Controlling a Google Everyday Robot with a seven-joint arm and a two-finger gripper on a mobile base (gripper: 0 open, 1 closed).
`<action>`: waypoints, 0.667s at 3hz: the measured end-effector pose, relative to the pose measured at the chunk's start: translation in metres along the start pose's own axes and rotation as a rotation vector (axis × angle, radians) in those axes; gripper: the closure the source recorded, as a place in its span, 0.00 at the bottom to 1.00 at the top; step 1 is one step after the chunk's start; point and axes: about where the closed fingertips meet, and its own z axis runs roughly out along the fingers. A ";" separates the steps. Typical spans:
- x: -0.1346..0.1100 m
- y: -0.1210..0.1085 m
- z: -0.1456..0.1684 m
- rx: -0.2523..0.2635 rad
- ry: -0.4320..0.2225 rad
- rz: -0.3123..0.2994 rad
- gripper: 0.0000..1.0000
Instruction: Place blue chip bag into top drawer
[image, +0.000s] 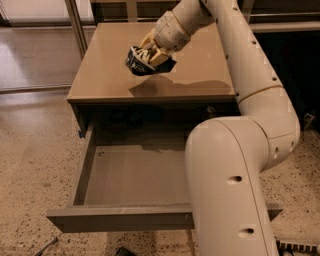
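The blue chip bag (146, 62) is a crumpled dark navy foil bag with white markings. My gripper (150, 56) is shut on it and holds it lifted above the tan cabinet top (110, 75), left of the top's middle; its shadow falls on the surface below. The top drawer (135, 170) is pulled fully open below the cabinet top, grey-brown and empty inside, with its flat front panel (120, 219) nearest the camera. My large white arm (235, 165) covers the drawer's right part.
A speckled terrazzo floor (35, 165) surrounds the cabinet. A metal post (75, 22) stands behind the cabinet at the left. A dark area lies to the right of the cabinet.
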 end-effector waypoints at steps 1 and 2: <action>-0.012 0.020 -0.013 -0.026 -0.007 0.007 1.00; -0.029 0.061 -0.016 -0.103 0.002 0.041 1.00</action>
